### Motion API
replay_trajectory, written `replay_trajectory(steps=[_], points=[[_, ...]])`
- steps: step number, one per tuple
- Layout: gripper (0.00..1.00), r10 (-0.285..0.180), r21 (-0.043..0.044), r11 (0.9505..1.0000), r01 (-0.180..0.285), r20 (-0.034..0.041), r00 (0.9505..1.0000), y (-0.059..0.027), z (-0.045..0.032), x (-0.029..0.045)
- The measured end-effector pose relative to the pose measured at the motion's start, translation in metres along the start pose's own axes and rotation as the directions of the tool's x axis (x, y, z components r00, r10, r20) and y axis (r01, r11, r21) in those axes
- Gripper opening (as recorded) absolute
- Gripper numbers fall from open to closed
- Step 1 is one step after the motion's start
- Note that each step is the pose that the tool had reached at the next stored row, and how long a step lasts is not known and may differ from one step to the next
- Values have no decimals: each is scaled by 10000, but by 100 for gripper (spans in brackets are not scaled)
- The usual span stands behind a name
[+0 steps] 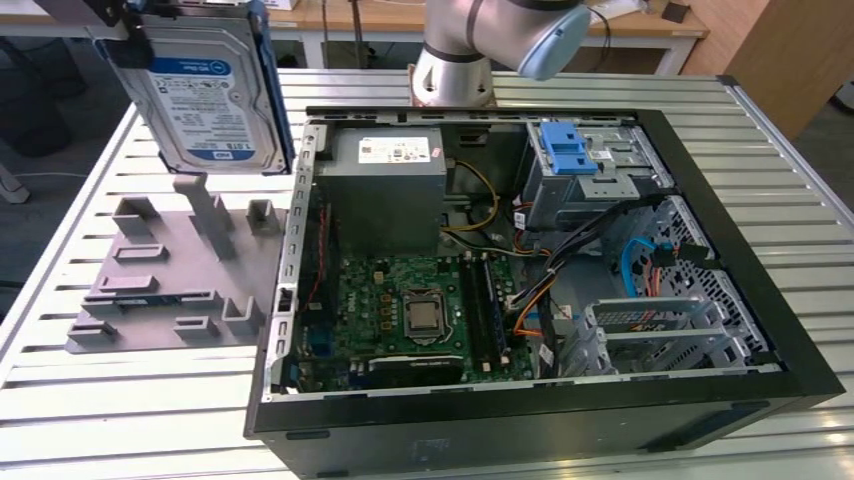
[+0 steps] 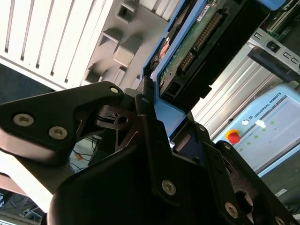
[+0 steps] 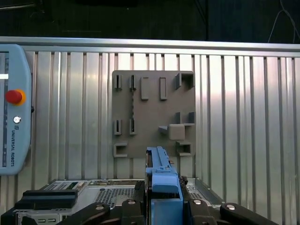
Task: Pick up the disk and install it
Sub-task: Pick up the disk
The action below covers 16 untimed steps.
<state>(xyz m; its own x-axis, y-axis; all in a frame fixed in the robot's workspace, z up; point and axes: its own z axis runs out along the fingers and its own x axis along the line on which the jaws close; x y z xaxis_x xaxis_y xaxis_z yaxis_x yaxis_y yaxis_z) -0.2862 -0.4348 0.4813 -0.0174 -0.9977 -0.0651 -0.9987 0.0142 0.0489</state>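
Gripper (image 3: 164, 205) clamped on disk (image 1: 214, 95), above grey fixture (image 1: 160, 285)

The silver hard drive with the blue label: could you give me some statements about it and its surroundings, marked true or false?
1. The silver-grey rectangular disk with blue plastic rails is up in the air. True.
2. The black gripper is open beside the disk. False: it is shut on the disk's blue-railed edge.
3. The disk sits inside the black open computer case. False: it hangs outside the case, near the grey plastic fixture plate.
4. The case's green circuit board is uncovered. True.
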Motion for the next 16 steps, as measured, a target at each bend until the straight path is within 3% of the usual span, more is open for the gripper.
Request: replay_trajectory(steps=[16], points=[[37, 3, -15, 10000, -3, 1, 10000, -404, -22, 43]])
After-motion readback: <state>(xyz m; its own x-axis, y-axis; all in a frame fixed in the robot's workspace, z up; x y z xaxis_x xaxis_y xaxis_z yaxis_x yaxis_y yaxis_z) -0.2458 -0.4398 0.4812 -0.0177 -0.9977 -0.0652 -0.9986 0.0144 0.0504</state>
